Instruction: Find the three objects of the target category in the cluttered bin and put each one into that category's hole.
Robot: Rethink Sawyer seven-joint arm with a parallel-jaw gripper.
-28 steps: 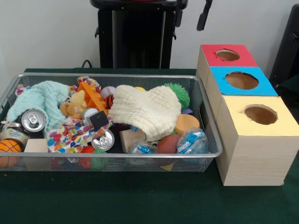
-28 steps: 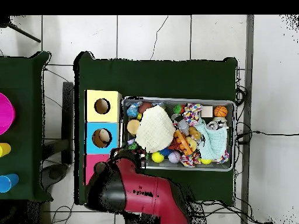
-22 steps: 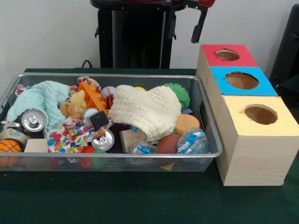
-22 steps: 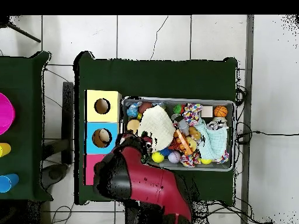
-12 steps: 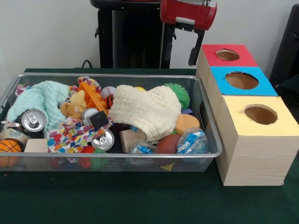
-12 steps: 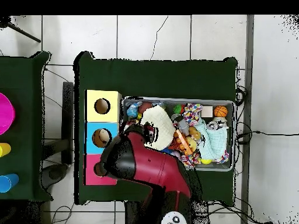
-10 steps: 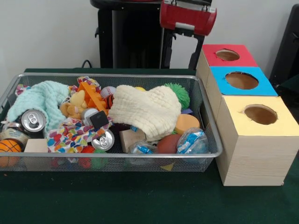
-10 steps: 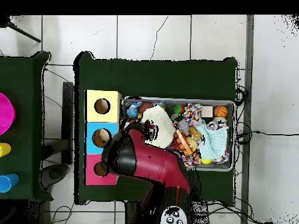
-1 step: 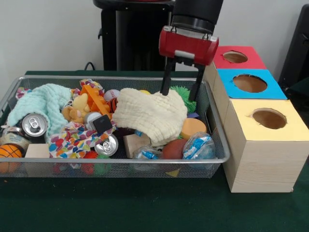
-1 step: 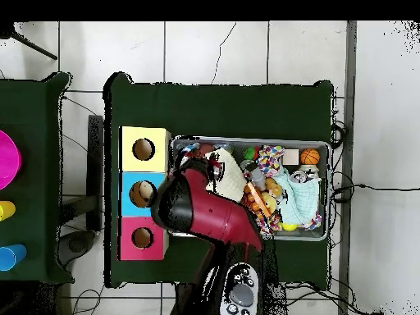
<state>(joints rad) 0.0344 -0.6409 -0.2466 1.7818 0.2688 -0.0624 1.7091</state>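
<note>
Where green cloth ends, pale floor tiles [image 10: 246,51].

This looks like a robotics lab: a green-covered table [image 10: 221,111] stands on a pale tiled floor [image 10: 246,49] with loose cables [image 10: 349,184] trailing at its right, a plain white wall [image 9: 48,34] behind, and probably a second test table [image 10: 33,107] at left.
</note>
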